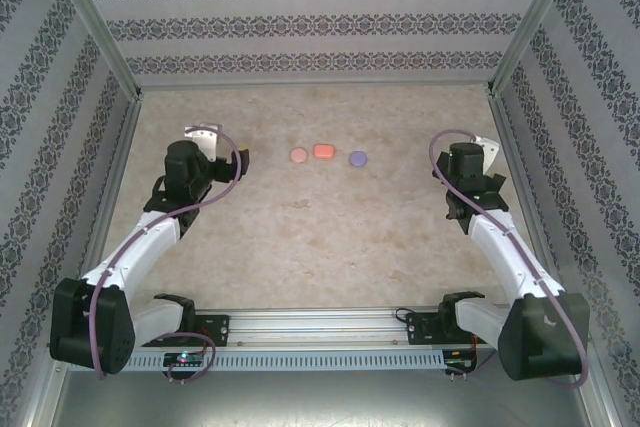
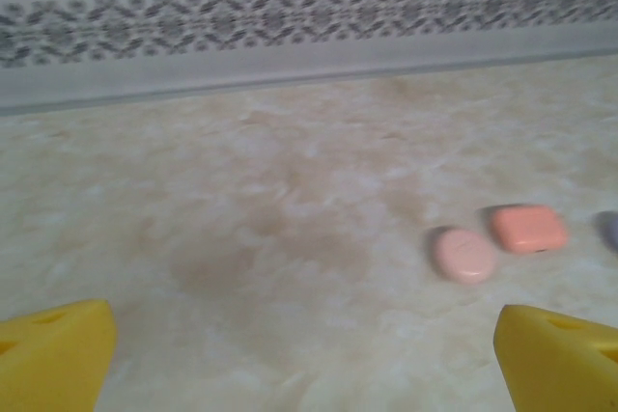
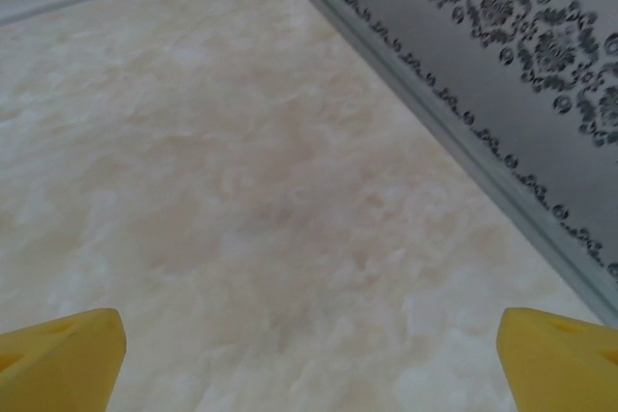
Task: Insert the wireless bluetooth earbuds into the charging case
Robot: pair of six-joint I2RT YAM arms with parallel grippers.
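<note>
Jaws spread wide, left hand (image 2: 307, 359) and right hand (image 3: 309, 359) hover low, empty.

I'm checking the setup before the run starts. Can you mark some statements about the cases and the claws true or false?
1. The pink case, the coral case and the purple case lie in a row on the table. True.
2. The coral case stands open. False: its lid is shut, like the other two.
3. The left claw is shut on the pink case. False: it is open, empty and apart from the cases.
4. The purple case is at the right arm's end of the row. True.
5. The right claw is open and holds nothing. True.
</note>
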